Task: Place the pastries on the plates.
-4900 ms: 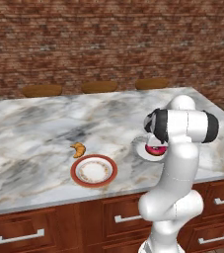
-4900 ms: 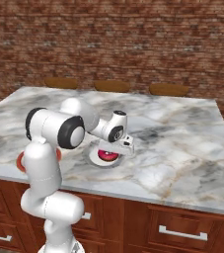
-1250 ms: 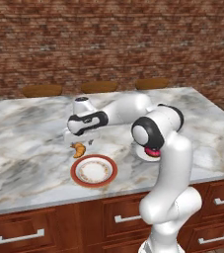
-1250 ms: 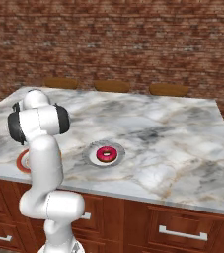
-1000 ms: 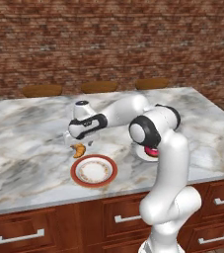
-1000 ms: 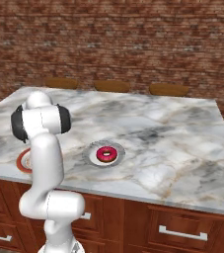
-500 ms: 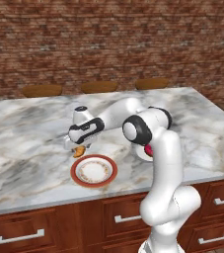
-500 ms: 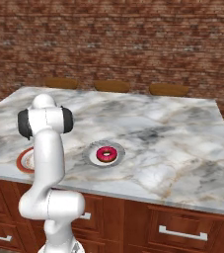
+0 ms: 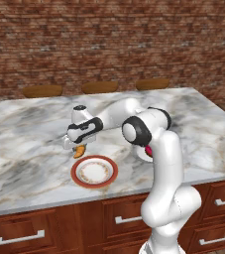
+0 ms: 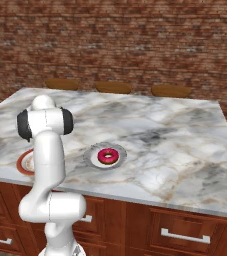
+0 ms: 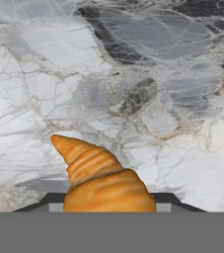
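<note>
hand (image 9: 74,147) low over croissant (image 11: 101,180) (jaw gap hidden)

Legible text, labels, brands, numbers, signs: none found in any view. The red-rimmed plate (image 9: 94,171) carries a patterned centre, ornament only and not lettering; the marble counter (image 9: 29,144), the brick wall (image 9: 109,39) and the cabinet fronts (image 10: 185,225) bear no markings that can be read.
</note>
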Motion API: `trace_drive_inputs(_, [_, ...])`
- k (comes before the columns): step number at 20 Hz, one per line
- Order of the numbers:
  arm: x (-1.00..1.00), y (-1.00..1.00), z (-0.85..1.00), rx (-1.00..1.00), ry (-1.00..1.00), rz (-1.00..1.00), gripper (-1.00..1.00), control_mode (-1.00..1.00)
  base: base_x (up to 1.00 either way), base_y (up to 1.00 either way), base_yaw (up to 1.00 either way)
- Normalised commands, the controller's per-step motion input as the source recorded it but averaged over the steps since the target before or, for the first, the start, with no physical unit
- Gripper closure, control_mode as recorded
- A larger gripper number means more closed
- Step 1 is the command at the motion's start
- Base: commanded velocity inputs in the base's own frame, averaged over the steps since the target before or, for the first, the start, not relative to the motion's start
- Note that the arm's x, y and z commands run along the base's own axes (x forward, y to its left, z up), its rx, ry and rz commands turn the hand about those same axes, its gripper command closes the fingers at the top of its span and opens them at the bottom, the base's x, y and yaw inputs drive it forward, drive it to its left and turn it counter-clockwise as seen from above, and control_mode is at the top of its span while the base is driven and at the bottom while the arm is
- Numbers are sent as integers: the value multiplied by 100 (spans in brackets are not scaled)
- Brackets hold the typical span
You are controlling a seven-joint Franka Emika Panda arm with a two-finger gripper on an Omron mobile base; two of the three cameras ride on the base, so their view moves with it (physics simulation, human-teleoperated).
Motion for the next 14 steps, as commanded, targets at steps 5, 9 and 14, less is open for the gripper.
trace_drive_inputs(5, [21, -10, 99, 0, 8, -1, 100, -100, 0, 0, 0])
trace_drive_inputs(9, [-41, -48, 81, 1, 12, -1, 100, -100, 0, 0, 0])
trace_drive_inputs(14, [-100, -4, -49, 0, 3, -4, 100, -100, 0, 0, 0])
